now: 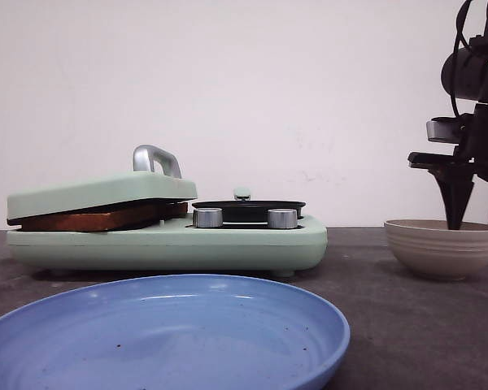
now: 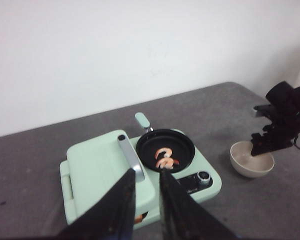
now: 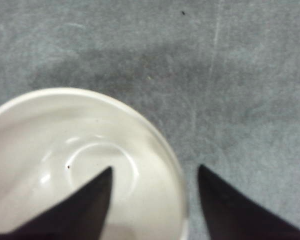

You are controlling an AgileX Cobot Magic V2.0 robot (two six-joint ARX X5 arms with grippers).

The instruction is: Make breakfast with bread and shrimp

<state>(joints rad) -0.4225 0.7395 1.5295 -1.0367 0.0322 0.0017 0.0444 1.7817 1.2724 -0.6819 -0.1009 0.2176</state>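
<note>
Here, the right pincer (image 3: 152, 200), fingers apart astride the bowl (image 3: 50, 150) rim, should lift clear and leave the bowl, judging by its straddle.

Low front view, wrists overhead, bowl (image 1: 443, 248) shared

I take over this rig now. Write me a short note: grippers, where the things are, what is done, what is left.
Right gripper: open, straddling the rim of the empty bowl, one finger inside.
Left gripper: open, empty, raised over the cooker.
Bread: under the cooker's lid, which sits slightly ajar.
Shrimp: in the small black pan.
Done: both foods are in the cooker.
Left: probably moving them to the blue plate, now empty.
</note>
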